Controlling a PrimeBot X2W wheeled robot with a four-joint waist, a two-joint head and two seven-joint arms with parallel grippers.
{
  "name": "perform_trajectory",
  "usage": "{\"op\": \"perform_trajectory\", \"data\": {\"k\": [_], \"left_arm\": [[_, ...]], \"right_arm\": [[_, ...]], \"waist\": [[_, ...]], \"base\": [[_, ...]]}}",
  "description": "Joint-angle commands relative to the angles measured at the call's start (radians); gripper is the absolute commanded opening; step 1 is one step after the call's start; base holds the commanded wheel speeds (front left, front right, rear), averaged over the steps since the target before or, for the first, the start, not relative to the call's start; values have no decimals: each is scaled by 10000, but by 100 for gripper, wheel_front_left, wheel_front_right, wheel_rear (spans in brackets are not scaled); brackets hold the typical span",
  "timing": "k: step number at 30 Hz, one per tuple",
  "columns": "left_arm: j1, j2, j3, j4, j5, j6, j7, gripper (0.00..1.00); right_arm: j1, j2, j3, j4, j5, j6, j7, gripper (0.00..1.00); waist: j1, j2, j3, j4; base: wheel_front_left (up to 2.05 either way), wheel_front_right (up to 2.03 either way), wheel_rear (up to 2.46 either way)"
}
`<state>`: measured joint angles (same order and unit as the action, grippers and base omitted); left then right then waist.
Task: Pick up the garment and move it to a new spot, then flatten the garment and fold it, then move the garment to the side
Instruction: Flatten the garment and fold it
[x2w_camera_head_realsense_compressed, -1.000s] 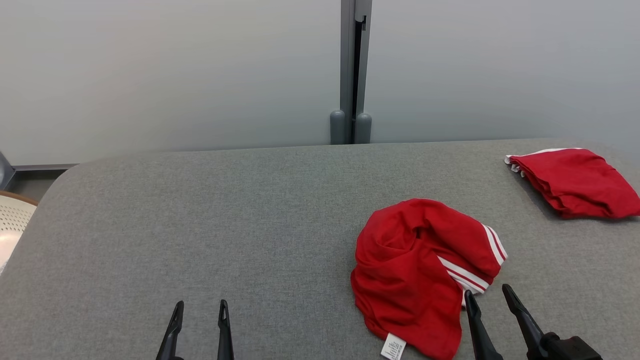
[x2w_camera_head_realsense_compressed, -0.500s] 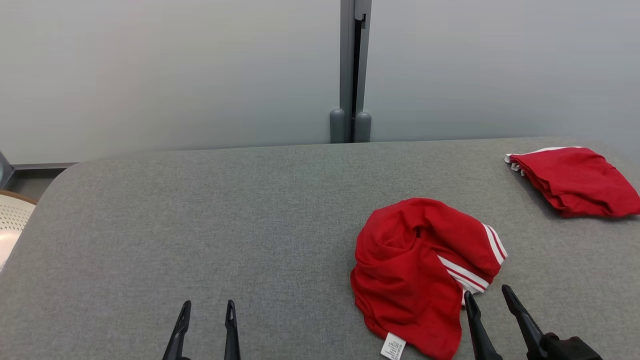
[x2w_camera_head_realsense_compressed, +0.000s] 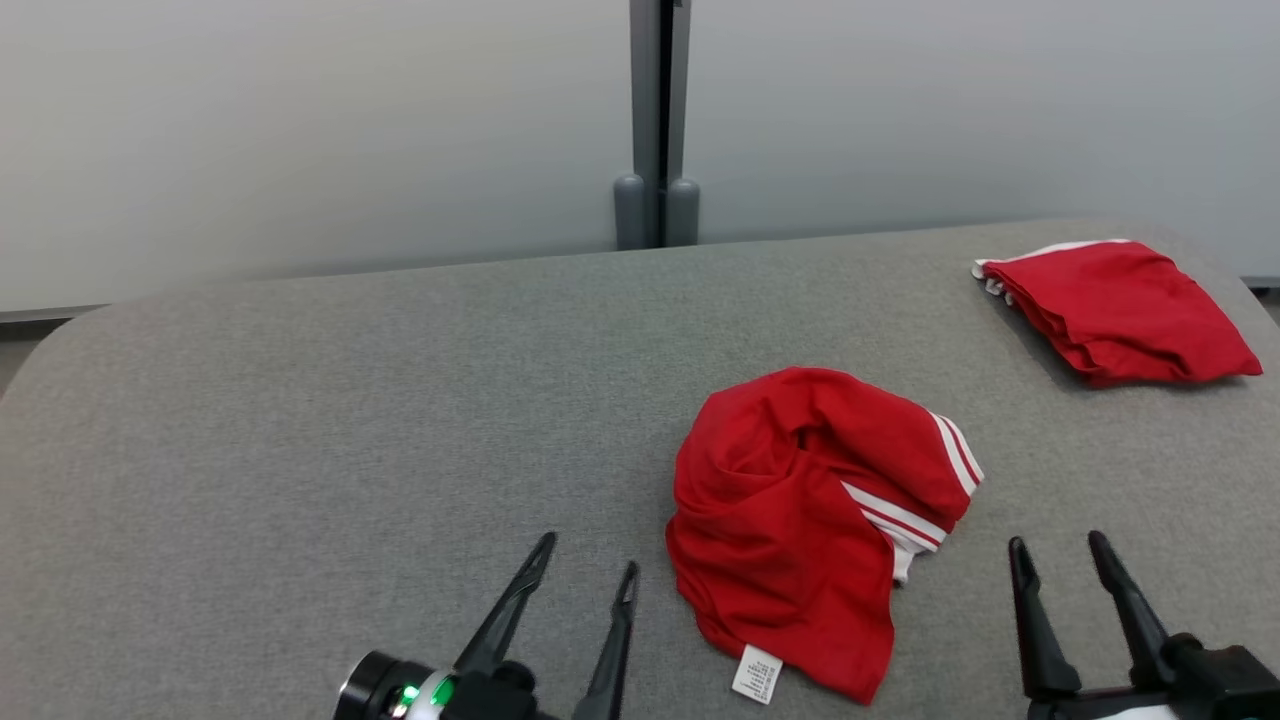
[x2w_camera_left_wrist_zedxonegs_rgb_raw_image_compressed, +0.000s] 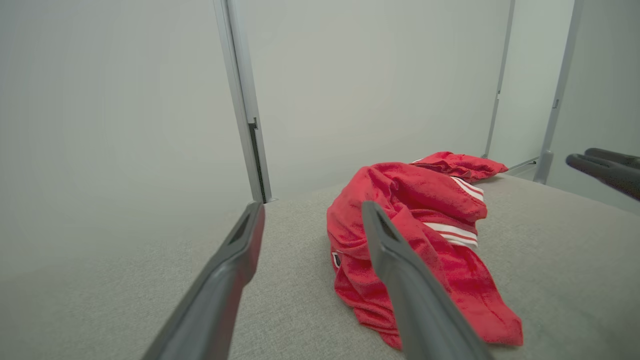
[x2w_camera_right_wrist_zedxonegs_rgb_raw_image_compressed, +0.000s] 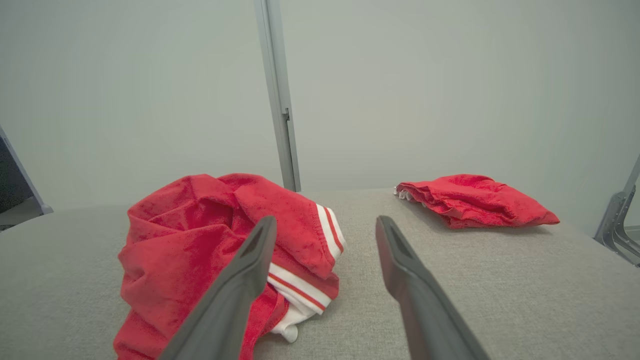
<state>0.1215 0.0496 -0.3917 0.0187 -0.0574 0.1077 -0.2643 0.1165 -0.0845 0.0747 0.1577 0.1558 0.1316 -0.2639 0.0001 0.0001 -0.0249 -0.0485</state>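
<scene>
Since neither arm has hold of anything, we read this as the approach to the first pickup.

Left to centre is bare grey fabric-covered table top (x2w_camera_head_realsense_compressed: 300, 420). Our left gripper (x2w_camera_head_realsense_compressed: 590, 552) is at the near edge with its jaws spread and empty. It is angled far-right, with its tips just beside the garment's near-left edge and not touching it.

Centre-right is the crumpled red cotton garment with white striped trim (x2w_camera_head_realsense_compressed: 790, 500), heaped on the table. Its long axis runs roughly near to far, with the small white care label (x2w_camera_head_realsense_compressed: 757, 673) at the near end and the striped band on the right flank.

Our right gripper (x2w_camera_head_realsense_compressed: 1057, 540) is right of it, with jaws also spread and empty, pointing far. Open table lies between it and the striped band.

We judge the left arm to be the nearer one. The garment lies right and slightly far of its tips, and left of the right gripper's.

At the far right is a folded red garment with a white edge (x2w_camera_head_realsense_compressed: 1120, 310), well apart. We don't think it is our target.
</scene>
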Motion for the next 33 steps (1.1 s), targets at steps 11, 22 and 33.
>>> {"op": "perform_trajectory", "data": {"k": [11,22,33], "left_arm": [[-4196,44,-3698,2416,-744,-2139,25,100],[-8015,46,-6740,4915,-2700,-1784,1055,100],[-9749,36,-8286,7007,-4079,-11,3099,100]], "right_arm": [[-1035,71,-1261,-344,-81,-20,-4,100],[-1887,259,-1018,-216,96,-19,-4,100],[-2371,323,-628,-100,272,-19,-4,100]], "waist": [[-1,-1,2238,-1798],[-1,-1,3524,-2987],[-1,-1,3969,-3786]], "base": [[0,0,0],[0,0,0],[0,0,0]]}}
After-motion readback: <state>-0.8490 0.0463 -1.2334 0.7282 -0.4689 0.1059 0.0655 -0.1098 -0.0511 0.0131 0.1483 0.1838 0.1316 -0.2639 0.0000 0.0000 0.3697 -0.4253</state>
